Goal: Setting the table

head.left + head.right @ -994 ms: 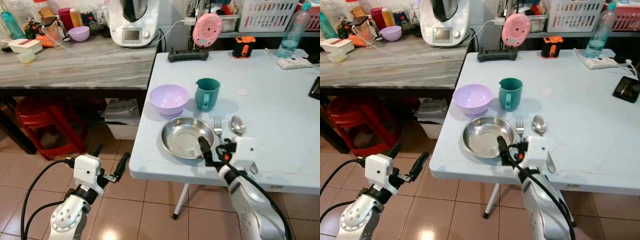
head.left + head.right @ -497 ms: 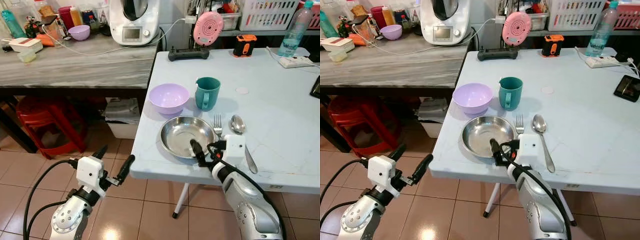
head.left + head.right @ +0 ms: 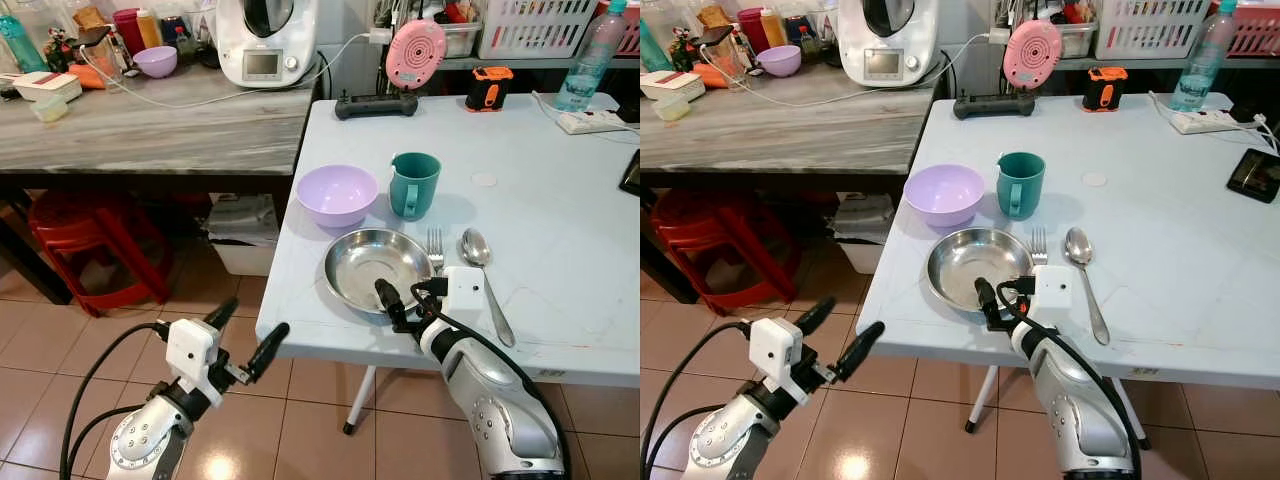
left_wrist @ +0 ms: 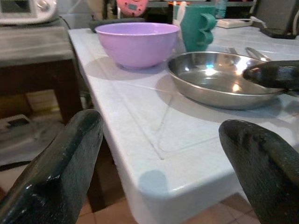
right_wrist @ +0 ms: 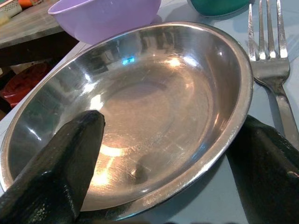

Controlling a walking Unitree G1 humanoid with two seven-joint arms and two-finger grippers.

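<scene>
Right now the right gripper [image 3: 408, 300] straddles the near rim of the steel plate [image 3: 375, 265], fingers spread, gripping nothing; the plate sits at the table's [image 3: 560, 230] front edge, fork [image 3: 436, 250] just beside.

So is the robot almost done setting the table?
Mostly, it seems. The steel plate sits near the table's front edge, with the fork and spoon on its right and the purple bowl and green mug behind. The right gripper straddles the plate's rim, open. The left gripper waits open off the table's front-left edge.
</scene>
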